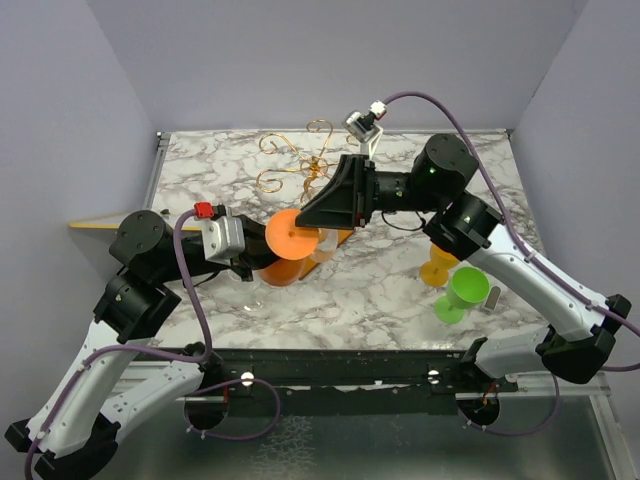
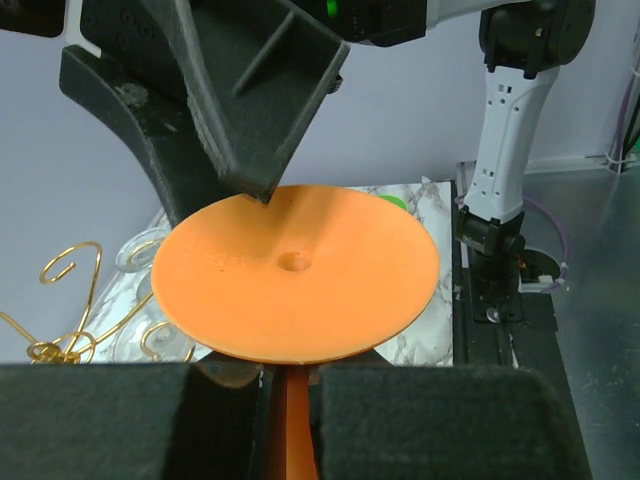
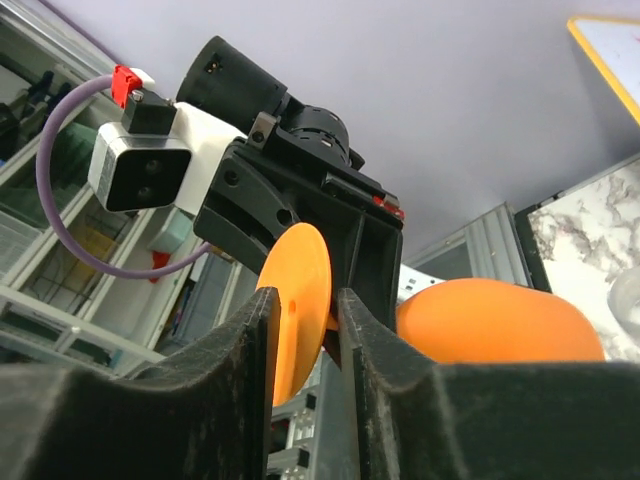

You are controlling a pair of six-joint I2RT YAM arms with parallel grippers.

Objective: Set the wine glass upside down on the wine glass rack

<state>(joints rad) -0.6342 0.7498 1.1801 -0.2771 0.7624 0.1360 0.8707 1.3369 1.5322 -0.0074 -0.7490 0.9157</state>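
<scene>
Orange plastic wine glass (image 1: 292, 240), likely light and rigid, near gold wire rack (image 1: 316, 166); left end effector (image 2: 290, 400) clamps its stem, right end effector (image 3: 306, 320) straddles its foot, grip unclear.

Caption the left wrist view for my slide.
Left gripper pinches the stem of an orange plastic wine glass; right gripper straddles its round foot's rim.

Wine glass rack (image 1: 316, 166) base mostly hidden behind right gripper (image 1: 322, 230) and orange wine glass (image 1: 292, 238); stem cut off at left wrist view's bottom edge.
</scene>
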